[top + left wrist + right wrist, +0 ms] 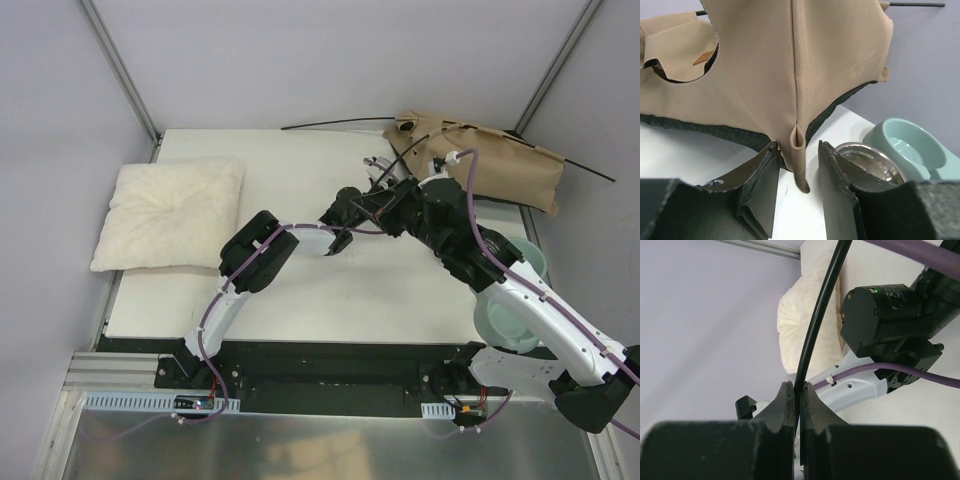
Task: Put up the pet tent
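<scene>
The tan pet tent (495,165) lies slumped at the table's back right, with thin black poles (330,124) sticking out on both sides. In the left wrist view the tent (805,60) hangs close in front, showing its black lining edge, brown label (702,58) and arched doorway. My left gripper (799,150) is open, and a tan corner sleeve (801,165) hangs between its fingers without being pinched. My right gripper (799,387) is shut on a black pole (820,305). Both grippers meet near the tent's left end (385,185).
A cream fluffy pillow (170,212) lies at the left and also shows in the right wrist view (800,325). A teal double bowl (520,300) holding a steel dish (867,160) stands at the right edge. My left arm (890,315) passes close to the right gripper.
</scene>
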You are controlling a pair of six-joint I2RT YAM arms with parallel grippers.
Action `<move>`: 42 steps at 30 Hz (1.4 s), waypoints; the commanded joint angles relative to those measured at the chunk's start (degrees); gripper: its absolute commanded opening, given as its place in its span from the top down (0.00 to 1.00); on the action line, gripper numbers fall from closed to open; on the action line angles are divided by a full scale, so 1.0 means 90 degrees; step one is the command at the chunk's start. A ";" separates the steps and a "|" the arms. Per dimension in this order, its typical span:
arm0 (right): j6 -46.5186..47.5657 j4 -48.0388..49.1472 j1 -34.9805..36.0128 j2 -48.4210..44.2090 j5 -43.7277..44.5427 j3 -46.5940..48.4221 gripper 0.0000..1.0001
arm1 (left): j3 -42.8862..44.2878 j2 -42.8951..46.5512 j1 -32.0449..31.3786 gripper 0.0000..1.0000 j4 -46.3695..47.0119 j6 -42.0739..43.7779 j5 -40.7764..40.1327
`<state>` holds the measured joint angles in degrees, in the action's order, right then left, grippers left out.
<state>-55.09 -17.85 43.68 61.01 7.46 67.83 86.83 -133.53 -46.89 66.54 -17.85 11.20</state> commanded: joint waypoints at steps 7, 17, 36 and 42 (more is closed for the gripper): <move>0.0164 0.0196 -0.0059 -0.0236 0.0118 0.0051 1.00 | 0.0469 -0.0231 -0.0102 0.62 -0.0206 0.0371 -0.0307; 0.0184 0.0157 -0.0078 -0.0256 0.0137 0.0022 1.00 | 0.0489 -0.0163 -0.0102 0.85 -0.0089 0.0381 -0.0464; 0.0983 -0.0624 -0.0371 -0.0832 0.1386 0.0109 1.00 | -0.0809 0.0706 -0.0083 1.00 0.0262 0.0274 -0.0132; 0.1414 -0.0712 -0.0478 -0.1027 0.2080 0.0080 1.00 | -0.1141 0.0950 0.0005 1.00 0.0399 0.0118 0.0093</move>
<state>-48.90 -26.22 41.89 53.84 12.73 66.54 78.78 -129.38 -47.13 66.11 -15.66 8.93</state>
